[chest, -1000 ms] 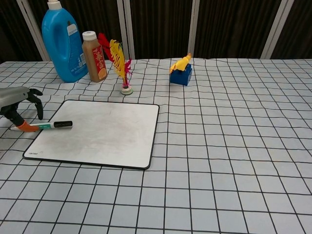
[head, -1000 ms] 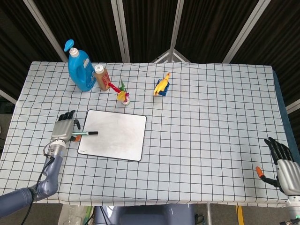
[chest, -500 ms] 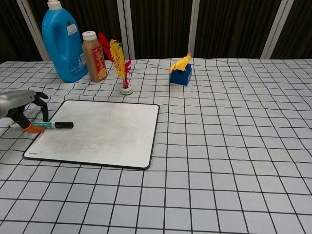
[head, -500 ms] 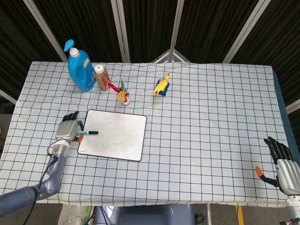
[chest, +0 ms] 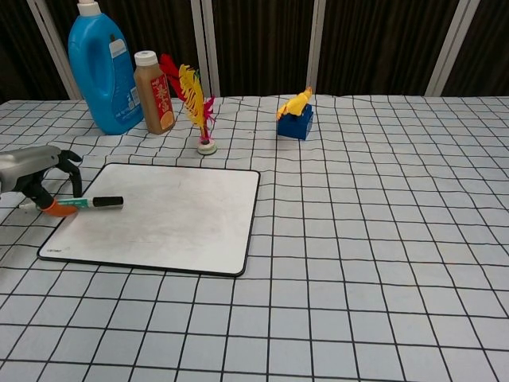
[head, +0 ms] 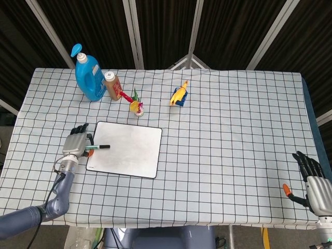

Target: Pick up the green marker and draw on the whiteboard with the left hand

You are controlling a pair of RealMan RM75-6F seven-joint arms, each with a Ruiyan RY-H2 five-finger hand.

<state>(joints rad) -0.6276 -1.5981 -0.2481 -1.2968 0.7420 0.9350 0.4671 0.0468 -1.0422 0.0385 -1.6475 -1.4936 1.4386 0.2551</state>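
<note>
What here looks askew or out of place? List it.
Little stands out. The whiteboard lies slightly skewed to the tablecloth grid, and faint smudges show on its surface. The yellow toy leans tilted on its blue block. The detergent bottle and brown bottle stand upright; nothing is spilled.

the left hand (head: 75, 146) is cased in silver-grey with black fingers and an orange thumb tip; the right hand (head: 313, 183) is built alike.

1. Even, bright light is falling from above on the bench (head: 218, 135); shadows are staying soft and short.
2. The dark backdrop is swallowing detail.
3. Both views are showing sharp, and the whiteboard (chest: 159, 215) is giving a dull sheen without hard glare.
</note>
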